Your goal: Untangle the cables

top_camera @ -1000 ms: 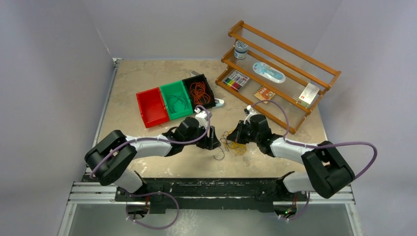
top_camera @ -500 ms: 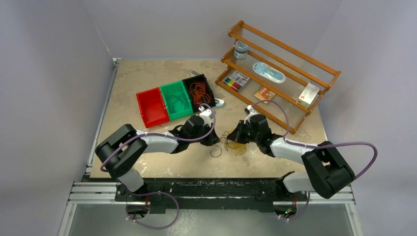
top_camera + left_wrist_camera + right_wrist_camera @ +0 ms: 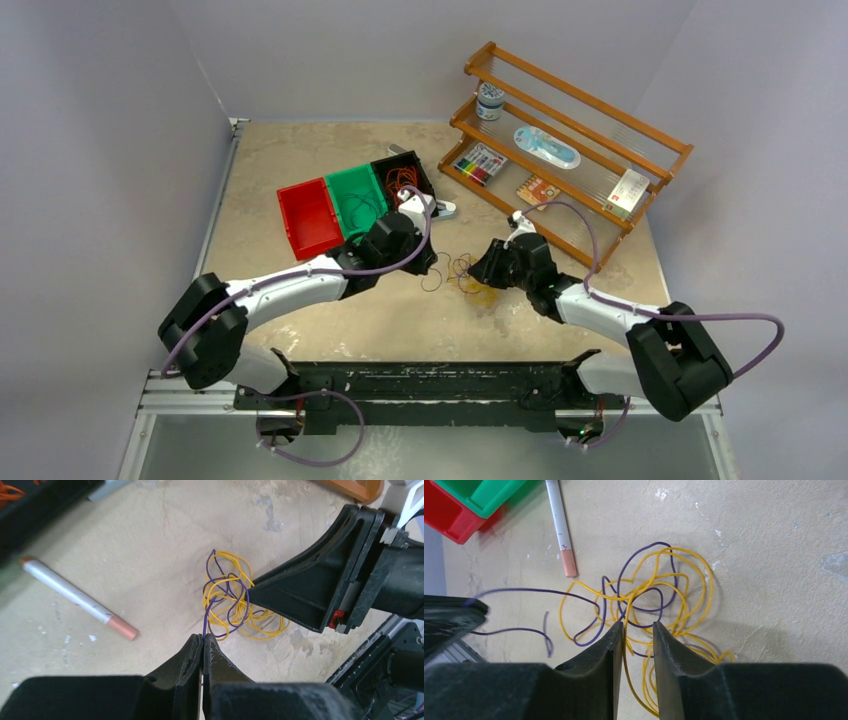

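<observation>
The cables (image 3: 464,277) lie mid-table as a tangle of yellow wire (image 3: 702,566) and purple wire (image 3: 659,544). My left gripper (image 3: 203,639) is shut on a purple strand (image 3: 206,617) that runs up into the tangle. It sits just left of the cables in the top view (image 3: 430,266). My right gripper (image 3: 638,626) is open a little over the tangle's near side, with yellow strands passing between its fingers. In the top view it is at the tangle's right edge (image 3: 480,272).
A white marker with a pink cap (image 3: 560,525) lies beside the cables. Red (image 3: 308,218), green (image 3: 357,203) and black (image 3: 405,183) bins stand behind the left arm, the black one holding orange wire. A wooden rack (image 3: 570,150) with small items fills the back right.
My left gripper has shut on a purple strand and drawn it up and back, away from the tangle. My right gripper's jaws have parted from shut.
</observation>
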You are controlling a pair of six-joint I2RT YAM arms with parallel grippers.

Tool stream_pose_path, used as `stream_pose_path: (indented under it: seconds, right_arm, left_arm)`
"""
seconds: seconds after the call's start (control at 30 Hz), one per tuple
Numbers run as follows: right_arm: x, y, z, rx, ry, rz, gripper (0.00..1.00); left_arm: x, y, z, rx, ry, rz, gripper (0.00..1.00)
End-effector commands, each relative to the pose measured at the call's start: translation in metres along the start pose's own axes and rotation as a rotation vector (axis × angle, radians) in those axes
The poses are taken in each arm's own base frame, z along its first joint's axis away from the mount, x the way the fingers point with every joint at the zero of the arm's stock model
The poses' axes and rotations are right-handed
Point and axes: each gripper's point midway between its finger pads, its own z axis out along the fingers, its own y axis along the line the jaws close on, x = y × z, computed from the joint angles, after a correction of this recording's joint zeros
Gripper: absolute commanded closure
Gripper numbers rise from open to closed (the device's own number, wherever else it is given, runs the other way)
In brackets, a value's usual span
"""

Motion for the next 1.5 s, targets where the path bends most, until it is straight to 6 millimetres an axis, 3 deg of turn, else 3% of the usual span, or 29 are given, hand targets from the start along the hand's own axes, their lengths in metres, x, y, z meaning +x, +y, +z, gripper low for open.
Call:
stream_pose_path:
  seconds: [0.0, 0.4, 0.57, 0.83, 1.13, 1.47]
  right_arm:
    - [-0.006, -0.008, 0.002, 0.030, -0.034, -0.015, 0.68]
    - [0.010, -0.025, 0.019, 0.067, 0.010, -0.030, 0.70]
    - [0.014, -0.027, 0.022, 0.065, 0.019, -0.032, 0.76]
    - [0.016, -0.030, 0.023, 0.068, 0.022, -0.036, 0.75]
    - [0.019, -0.029, 0.024, 0.051, 0.024, -0.044, 0.60]
    - [0.021, -0.028, 0.024, 0.029, 0.022, -0.055, 0.54]
  left_arm:
    - [-0.034, 0.002, -0.020, -0.078, -0.058, 0.062, 1.00]
    - [-0.102, -0.004, -0.067, -0.167, -0.167, 0.106, 1.00]
    - [-0.159, -0.006, -0.105, -0.240, -0.291, 0.123, 1.00]
    - [-0.235, -0.010, -0.159, -0.318, -0.476, 0.144, 1.00]
    - [-0.309, -0.019, -0.208, -0.404, -0.657, 0.155, 1.00]
    - [-0.374, -0.043, -0.252, -0.401, -0.826, 0.137, 1.00]
